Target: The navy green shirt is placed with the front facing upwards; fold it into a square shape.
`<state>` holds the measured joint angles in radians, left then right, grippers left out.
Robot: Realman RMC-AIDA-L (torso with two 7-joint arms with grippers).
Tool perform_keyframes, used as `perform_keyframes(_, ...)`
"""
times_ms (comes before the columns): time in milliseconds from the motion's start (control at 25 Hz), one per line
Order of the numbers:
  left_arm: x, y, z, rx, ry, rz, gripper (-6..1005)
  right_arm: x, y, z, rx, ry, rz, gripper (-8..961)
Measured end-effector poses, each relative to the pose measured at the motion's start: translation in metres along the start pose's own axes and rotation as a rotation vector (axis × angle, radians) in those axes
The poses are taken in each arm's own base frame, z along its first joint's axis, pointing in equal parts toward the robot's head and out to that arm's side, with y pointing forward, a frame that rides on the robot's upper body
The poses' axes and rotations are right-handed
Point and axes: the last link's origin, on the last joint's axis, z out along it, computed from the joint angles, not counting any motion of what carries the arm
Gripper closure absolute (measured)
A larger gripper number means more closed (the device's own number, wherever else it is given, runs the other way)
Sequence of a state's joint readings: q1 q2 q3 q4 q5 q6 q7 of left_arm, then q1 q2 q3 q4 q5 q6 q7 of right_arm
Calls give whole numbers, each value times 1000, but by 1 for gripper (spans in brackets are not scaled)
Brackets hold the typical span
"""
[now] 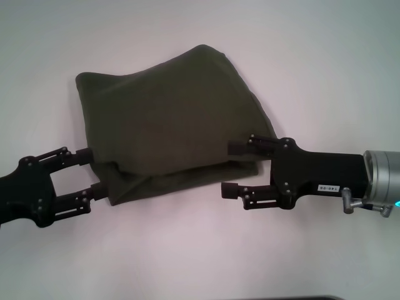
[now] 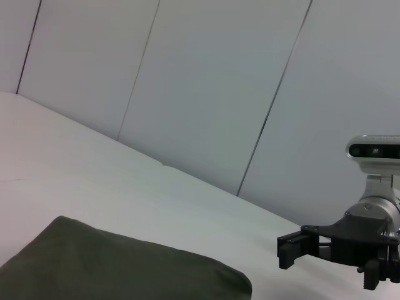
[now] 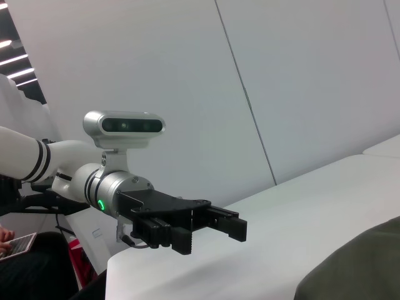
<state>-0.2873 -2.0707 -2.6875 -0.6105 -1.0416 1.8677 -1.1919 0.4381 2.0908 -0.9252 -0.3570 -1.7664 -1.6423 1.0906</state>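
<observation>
Head view is showing both grippers reaching in from the left and right sides toward the navy green shirt (image 1: 172, 122), which is lying folded into a rough block on the white table (image 1: 325, 69). The left gripper (image 1: 95, 172) is hovering at the shirt's near left corner with its jaws spread wide; its upper finger is above the cloth's left edge and its lower finger is above the bottom fold, yet the fingers are not pinching the fabric together. The right gripper (image 1: 234, 169) is hovering at the near right corner, also gaping wide, with its upper finger hanging above the shirt's right edge and its lower finger hanging just off the hem above bare table; it is gripping nothing. Between the two grippers the shirt's near edge is showing a doubled layer, and the top layer is bulging upward toward the far right corner. Farther off, the shirt's far edge is sloping from the left corner up to a rounded peak. In the left wrist view the shirt (image 2: 119, 269) is filling the near foreground while the right gripper (image 2: 289, 250) is hanging open beyond it. In the right wrist view the left gripper (image 3: 209, 231) is hovering open over the table, with a corner of the shirt (image 3: 356, 269) nearby.
</observation>
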Motion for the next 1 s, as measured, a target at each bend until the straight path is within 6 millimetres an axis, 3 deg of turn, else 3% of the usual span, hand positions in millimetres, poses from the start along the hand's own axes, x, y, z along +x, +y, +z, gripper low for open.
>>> perform_keyframes(1000, -1, 1, -2, 0, -1, -2, 221, 3, 3, 1, -16, 15, 15, 39)
